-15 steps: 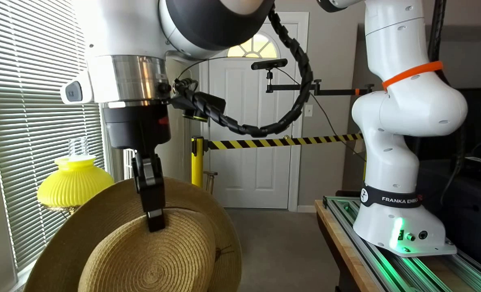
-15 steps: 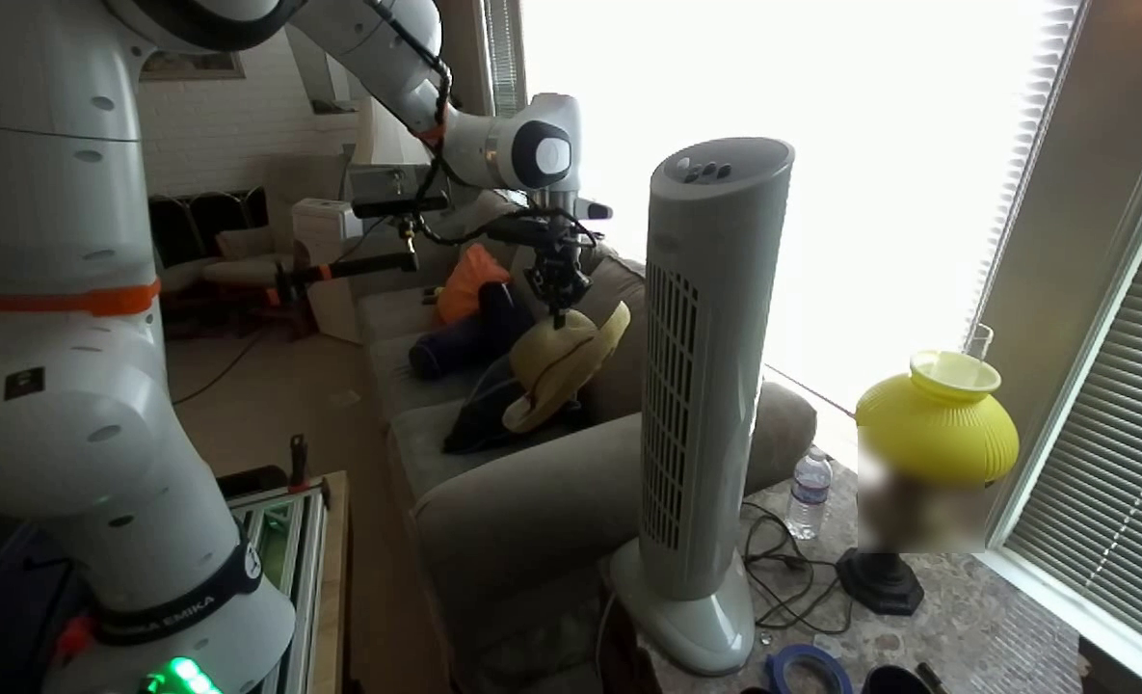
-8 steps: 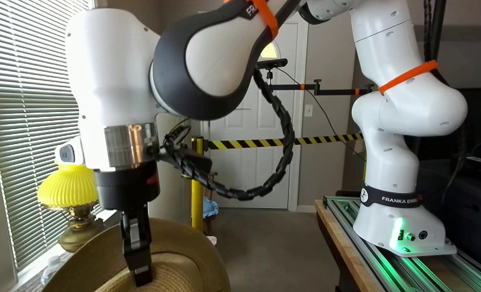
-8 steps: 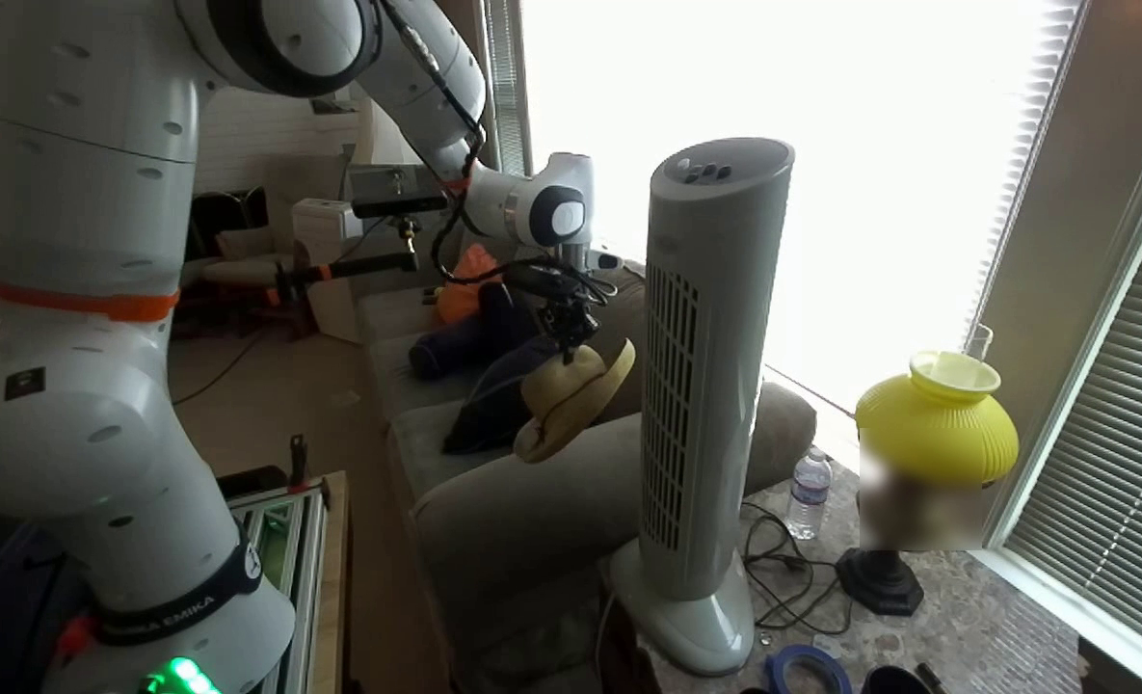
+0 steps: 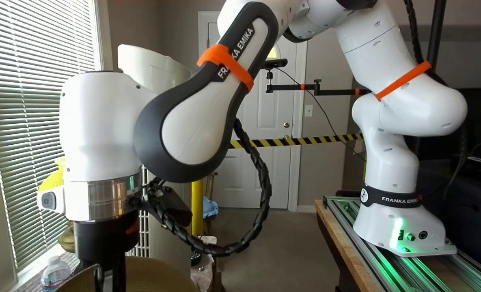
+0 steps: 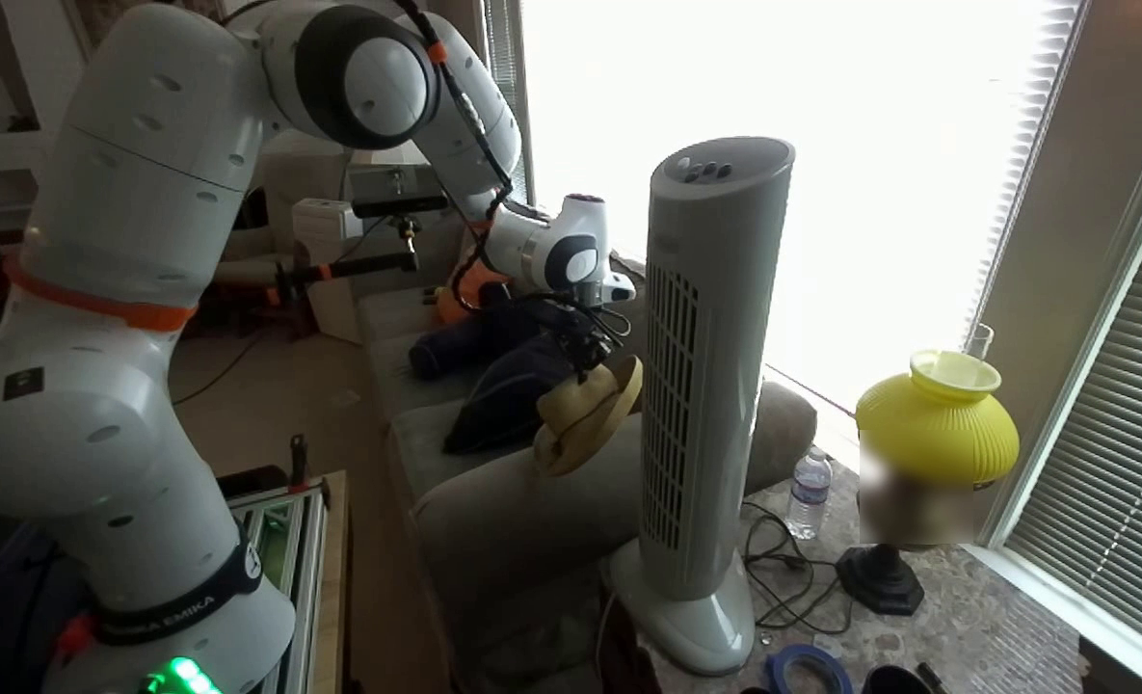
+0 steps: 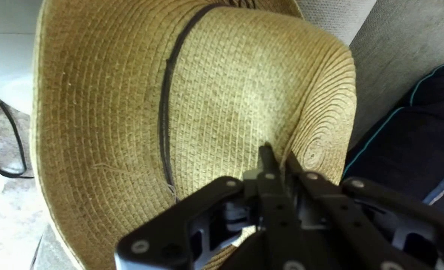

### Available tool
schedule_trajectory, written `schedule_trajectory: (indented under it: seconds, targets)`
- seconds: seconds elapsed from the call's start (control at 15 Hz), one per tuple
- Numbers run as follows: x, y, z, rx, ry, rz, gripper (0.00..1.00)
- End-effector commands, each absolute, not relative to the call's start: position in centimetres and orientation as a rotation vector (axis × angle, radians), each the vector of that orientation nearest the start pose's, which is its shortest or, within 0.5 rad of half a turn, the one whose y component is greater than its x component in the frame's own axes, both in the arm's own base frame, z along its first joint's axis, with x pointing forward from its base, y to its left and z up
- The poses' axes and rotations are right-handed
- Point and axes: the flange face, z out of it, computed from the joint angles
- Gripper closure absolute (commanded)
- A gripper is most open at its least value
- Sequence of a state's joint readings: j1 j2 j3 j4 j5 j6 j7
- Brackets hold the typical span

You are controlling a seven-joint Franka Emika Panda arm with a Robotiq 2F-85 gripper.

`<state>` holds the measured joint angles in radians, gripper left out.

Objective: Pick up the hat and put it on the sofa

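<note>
The hat (image 6: 580, 419) is tan woven straw with a thin dark band. My gripper (image 7: 280, 156) is shut on a fold at the edge of its crown, and the brim hangs tilted. The hat (image 7: 214, 93) fills much of the wrist view. In an exterior view only part of the brim (image 5: 155, 278) shows at the bottom edge, and the fingertips are cut off. The grey sofa (image 6: 503, 506) runs behind the fan; the hat appears in front of its near armrest. I cannot tell whether the hat touches the armrest.
A white tower fan (image 6: 710, 405) stands close to the right of the hat. A yellow lamp (image 6: 937, 414), a water bottle (image 6: 808, 493) and cables are on the side table (image 6: 975, 636). Dark cushions (image 6: 508, 395) and an orange item (image 6: 469, 289) lie on the sofa.
The arm and gripper have lowered with the hat held. In an exterior view the hat moves down and right, toward the fan; in an exterior view it drops mostly out of frame.
</note>
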<state>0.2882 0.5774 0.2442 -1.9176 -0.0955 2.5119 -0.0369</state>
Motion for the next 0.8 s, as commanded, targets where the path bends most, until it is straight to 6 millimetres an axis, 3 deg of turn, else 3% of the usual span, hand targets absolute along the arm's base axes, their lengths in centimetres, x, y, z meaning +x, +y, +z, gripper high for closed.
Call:
schedule_trajectory:
  seconds: [0.0,0.07,0.13,0.27,0.73]
  targets:
    - [56.1,31.8,18.3,-2.894,-0.908,-0.031,0.98]
    - [56.3,31.7,18.0,-2.899,-0.912,-0.025,0.98]
    - [56.6,31.8,17.9,-2.901,-0.911,-0.03,0.68]
    - [57.1,32.1,18.6,-2.897,-0.919,-0.06,0.62]
    - [57.9,33.5,23.8,-2.904,-0.973,-0.113,0.09]
